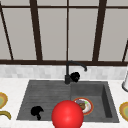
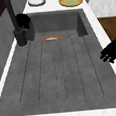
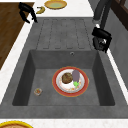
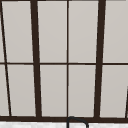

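the right hand (image 1: pixel 75 76) hangs just beside the base of the black faucet (image 1: pixel 68 72), at the back rim of the sink (image 1: pixel 45 95); from the right side it (image 3: pixel 101 38) shows with fingers curled downward next to the faucet post, though whether they actually close on anything cannot be told. the left hand (image 1: pixel 37 111) hovers over the front left edge of the drainboard, its fingers loosely bent and holding nothing, and from the left side it (image 2: pixel 111 53) reaches in over the counter edge. in the basin lies a red-rimmed plate (image 3: pixel 70 81) with food on it, and a small round thing (image 3: pixel 38 91) rests near the basin's front corner. a red ball (image 1: pixel 67 115) fills the front centre. yellow plates (image 1: pixel 124 110) sit on the counter at both sides.
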Motion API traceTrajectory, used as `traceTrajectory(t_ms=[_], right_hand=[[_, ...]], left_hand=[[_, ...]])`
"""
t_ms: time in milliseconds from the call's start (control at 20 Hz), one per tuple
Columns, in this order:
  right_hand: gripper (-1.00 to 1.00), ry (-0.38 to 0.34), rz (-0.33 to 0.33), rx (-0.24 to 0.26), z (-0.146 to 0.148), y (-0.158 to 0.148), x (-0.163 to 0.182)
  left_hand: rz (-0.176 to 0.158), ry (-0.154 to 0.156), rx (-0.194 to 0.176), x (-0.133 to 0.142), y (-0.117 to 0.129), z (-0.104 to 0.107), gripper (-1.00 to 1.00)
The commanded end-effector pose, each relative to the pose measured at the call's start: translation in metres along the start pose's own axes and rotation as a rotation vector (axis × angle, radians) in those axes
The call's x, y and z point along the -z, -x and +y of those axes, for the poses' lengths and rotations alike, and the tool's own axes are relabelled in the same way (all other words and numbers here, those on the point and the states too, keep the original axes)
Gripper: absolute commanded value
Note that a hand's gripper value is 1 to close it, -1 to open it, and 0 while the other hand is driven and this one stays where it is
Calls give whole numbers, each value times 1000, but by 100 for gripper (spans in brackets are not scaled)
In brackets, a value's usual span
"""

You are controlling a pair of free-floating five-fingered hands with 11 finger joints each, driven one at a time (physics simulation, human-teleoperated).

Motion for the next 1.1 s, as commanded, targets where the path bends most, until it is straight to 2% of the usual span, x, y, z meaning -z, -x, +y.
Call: traceTrajectory(t_ms=[0,350,400,550,600,700,750,850,900,1050], right_hand=[[100,-11,-8,-6,-9,-33,-2],[100,2,78,-10,-5,-38,-9],[100,-34,68,-17,-13,-37,-6],[100,-68,46,105,-8,-23,-4],[100,-70,52,104,-5,-26,-3],[100,-69,56,70,-7,-28,-3],[100,-73,55,69,-9,-27,-3],[100,-90,48,121,-10,-22,-3],[100,-94,49,131,-7,-23,-2],[100,-100,61,100,-10,-25,0]], left_hand=[[0,0,0,0,0,0,0],[0,0,0,0,0,0,0],[0,0,0,0,0,0,0],[0,0,0,0,0,0,0],[0,0,0,0,0,0,0],[0,0,0,0,0,0,0],[0,0,0,0,0,0,0],[0,0,0,0,0,0,0],[0,0,0,0,0,0,0],[0,0,0,0,0,0,0]])
